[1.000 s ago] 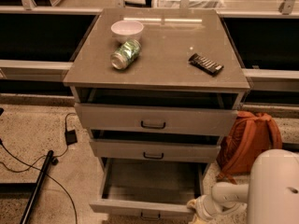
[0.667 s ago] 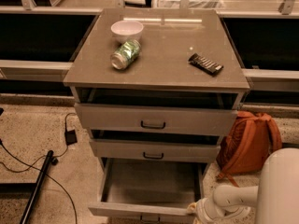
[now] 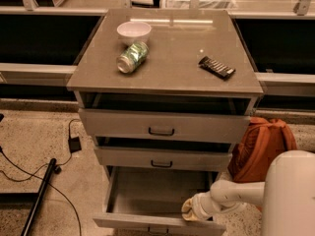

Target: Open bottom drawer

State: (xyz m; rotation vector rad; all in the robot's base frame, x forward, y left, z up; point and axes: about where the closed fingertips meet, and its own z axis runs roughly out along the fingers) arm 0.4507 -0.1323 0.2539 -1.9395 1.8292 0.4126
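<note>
The bottom drawer (image 3: 147, 193) of the grey cabinet is pulled far out, showing its plain grey inside. Its front edge runs along the bottom of the view and its handle is barely in view. My gripper (image 3: 189, 213) is at the end of the white arm, low at the drawer's front right corner, close to or touching the front edge. The middle drawer (image 3: 162, 157) and the top drawer (image 3: 162, 126) stand slightly ajar above it.
On the cabinet top (image 3: 167, 68) are a white bowl (image 3: 134, 32), a green can (image 3: 132, 57) on its side and a dark snack bar (image 3: 216, 67). An orange backpack (image 3: 261, 149) sits right of the cabinet. Cables and a black pole (image 3: 39, 193) lie on the floor at left.
The bottom drawer has slid a little further out toward the camera. The gripper has moved up and left near the drawer's front right corner.
</note>
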